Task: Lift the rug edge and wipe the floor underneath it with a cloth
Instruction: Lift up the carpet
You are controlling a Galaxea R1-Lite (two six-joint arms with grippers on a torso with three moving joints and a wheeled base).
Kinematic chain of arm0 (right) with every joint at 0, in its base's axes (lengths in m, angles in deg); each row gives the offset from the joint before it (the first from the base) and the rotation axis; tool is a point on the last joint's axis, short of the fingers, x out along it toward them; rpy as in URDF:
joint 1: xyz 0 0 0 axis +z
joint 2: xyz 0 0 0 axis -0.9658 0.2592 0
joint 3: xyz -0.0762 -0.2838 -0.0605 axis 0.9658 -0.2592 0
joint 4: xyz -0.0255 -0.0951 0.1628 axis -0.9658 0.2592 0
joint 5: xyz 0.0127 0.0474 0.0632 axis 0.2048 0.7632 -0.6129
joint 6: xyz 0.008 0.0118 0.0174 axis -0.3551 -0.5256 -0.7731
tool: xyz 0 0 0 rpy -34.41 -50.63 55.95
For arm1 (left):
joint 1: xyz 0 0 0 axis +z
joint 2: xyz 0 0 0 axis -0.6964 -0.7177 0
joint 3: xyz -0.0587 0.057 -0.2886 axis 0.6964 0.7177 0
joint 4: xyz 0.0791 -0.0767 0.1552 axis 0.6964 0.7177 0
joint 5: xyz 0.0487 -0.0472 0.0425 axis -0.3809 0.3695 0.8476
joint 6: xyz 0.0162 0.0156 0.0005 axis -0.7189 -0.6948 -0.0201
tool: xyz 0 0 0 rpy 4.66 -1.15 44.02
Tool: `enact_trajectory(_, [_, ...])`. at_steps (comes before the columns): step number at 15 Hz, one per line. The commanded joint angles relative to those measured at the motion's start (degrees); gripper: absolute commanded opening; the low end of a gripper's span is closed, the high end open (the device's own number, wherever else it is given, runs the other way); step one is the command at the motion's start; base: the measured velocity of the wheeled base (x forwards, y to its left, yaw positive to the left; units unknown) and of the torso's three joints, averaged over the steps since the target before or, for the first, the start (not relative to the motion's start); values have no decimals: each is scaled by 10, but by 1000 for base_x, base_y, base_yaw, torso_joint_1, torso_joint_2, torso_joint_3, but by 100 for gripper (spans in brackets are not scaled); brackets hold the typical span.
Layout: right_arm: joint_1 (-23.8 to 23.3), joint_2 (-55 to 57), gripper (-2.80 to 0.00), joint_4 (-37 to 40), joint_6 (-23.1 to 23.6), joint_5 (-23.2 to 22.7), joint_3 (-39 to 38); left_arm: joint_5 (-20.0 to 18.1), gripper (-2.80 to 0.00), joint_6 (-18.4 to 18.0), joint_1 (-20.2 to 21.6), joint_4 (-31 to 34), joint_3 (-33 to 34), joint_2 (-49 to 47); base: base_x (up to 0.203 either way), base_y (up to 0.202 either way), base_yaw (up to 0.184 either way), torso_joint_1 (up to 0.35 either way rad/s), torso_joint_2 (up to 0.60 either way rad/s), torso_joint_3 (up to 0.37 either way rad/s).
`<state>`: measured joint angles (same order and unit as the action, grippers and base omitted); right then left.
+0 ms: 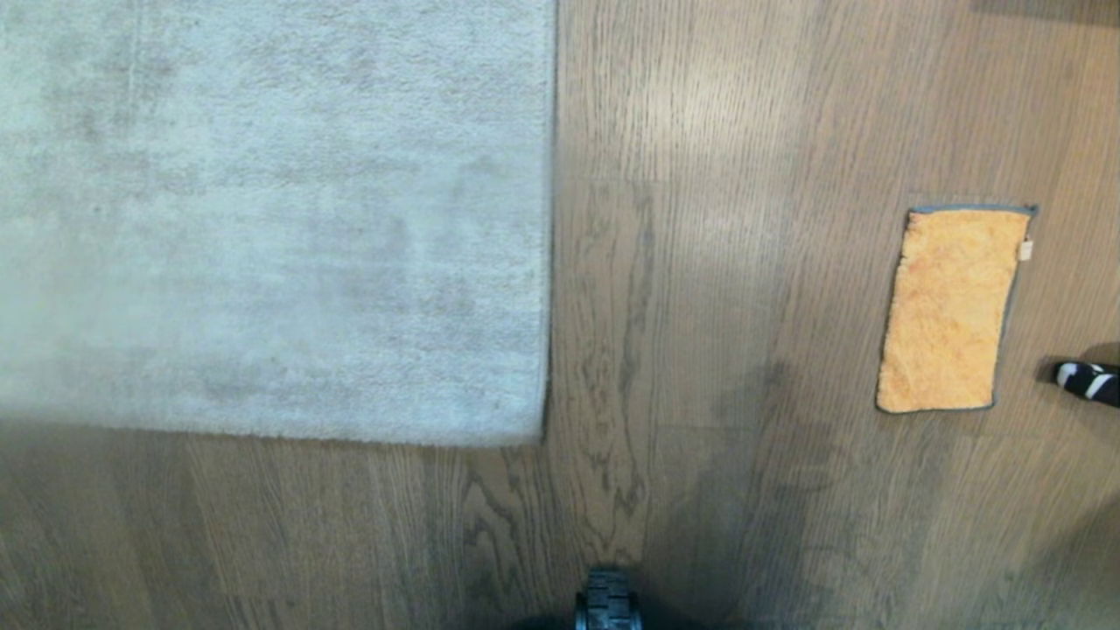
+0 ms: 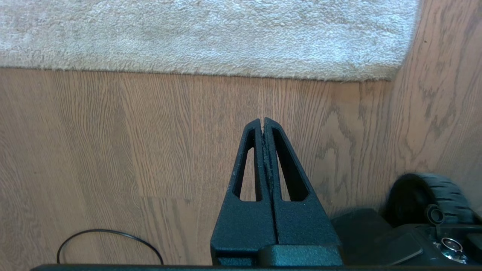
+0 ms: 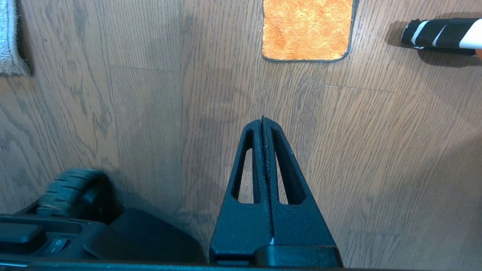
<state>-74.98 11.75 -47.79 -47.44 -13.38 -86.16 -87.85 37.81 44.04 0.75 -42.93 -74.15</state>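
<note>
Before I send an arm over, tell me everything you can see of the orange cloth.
The cloth is a small orange fluffy rectangle, microfibre by the look, with thin grey edging and a small white tag on one long side. It lies flat and unfolded on the wood-grain floor, to the robot's right, well clear of the rug. Nothing touches it.

Your right gripper (image 3: 263,121) points out over the floor (image 3: 376,158), its two black fingers (image 3: 250,165) pressed flat together and holding nothing. The floor is grey-brown wood-grain plank with dark streaks. Ahead of the fingertips, well apart from them, the orange cloth (image 3: 307,32) lies flat on the planks, its thin grey edging showing. Beside the cloth lies a black object with white stripes (image 3: 437,34). A sliver of the rug edge (image 3: 9,41) shows at one side. A black wheel (image 3: 71,192) of your base sits near the gripper.
</note>
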Motion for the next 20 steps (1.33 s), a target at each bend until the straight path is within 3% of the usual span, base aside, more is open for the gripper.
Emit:
enact_trajectory(1, [0, 0, -280, 0, 0, 0, 0, 0, -280, 0, 0, 0, 0, 0, 0, 0, 0, 0, 0, 0])
enact_trajectory(5, [0, 0, -280, 0, 0, 0, 0, 0, -280, 0, 0, 0, 0, 0, 1, -50, 0, 2, 2, 1])
enact_trajectory(13, [0, 0, -280, 0, 0, 0, 0, 0, -280, 1, 0, 0, 0, 0, 0, -184, 2, 2, 5, 3])
enact_trajectory(20, [0, 0, -280, 0, 0, 0, 0, 0, -280, 3, 1, 17, -14, 0, 0, -11, -1, 1, 1, 0])
